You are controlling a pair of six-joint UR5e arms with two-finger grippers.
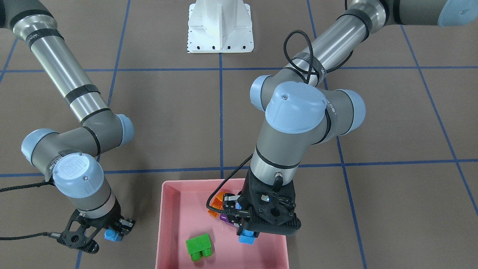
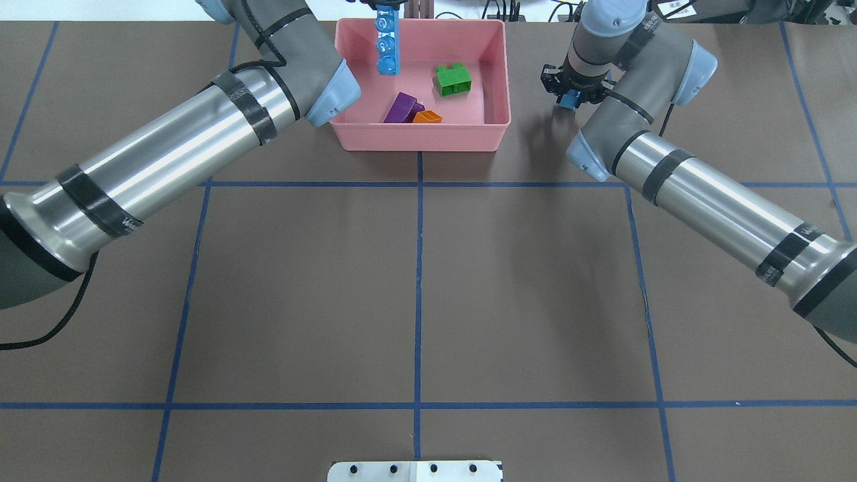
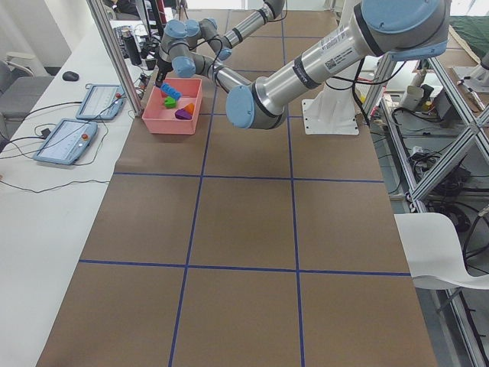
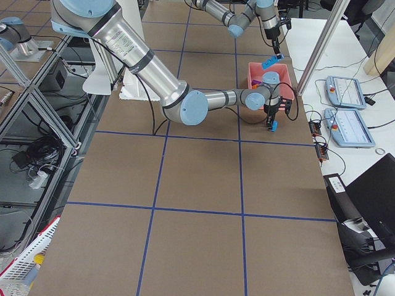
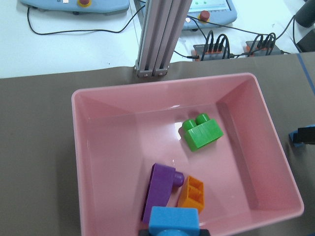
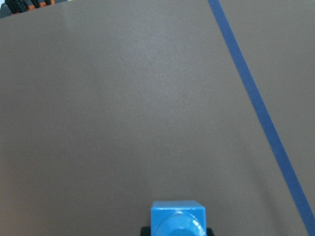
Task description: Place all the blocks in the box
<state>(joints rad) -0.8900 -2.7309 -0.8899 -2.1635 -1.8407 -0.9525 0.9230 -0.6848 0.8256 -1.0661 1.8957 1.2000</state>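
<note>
The pink box [image 2: 422, 137] stands at the table's far edge. In it lie the green brick [image 2: 453, 78], the purple sloped brick [image 2: 402, 107] and the orange brick [image 2: 427, 117]. My left gripper [image 1: 247, 233] is shut on the long blue bar [image 2: 386, 43] and holds it above the inside of the box. The left wrist view shows the bar's end [image 5: 173, 220] over the purple brick [image 5: 160, 191] and the orange brick [image 5: 191, 192]. My right gripper [image 2: 570, 97] is shut on the small blue brick [image 1: 111, 234] and holds it over the table just outside the box's side.
The white robot base [image 1: 220, 28] stands at the table's near edge. An aluminium post [image 5: 157, 39] rises just behind the box, with tablets [image 3: 72, 141] on the white side table beyond. Blue tape lines [image 2: 420, 281] cross the brown tabletop.
</note>
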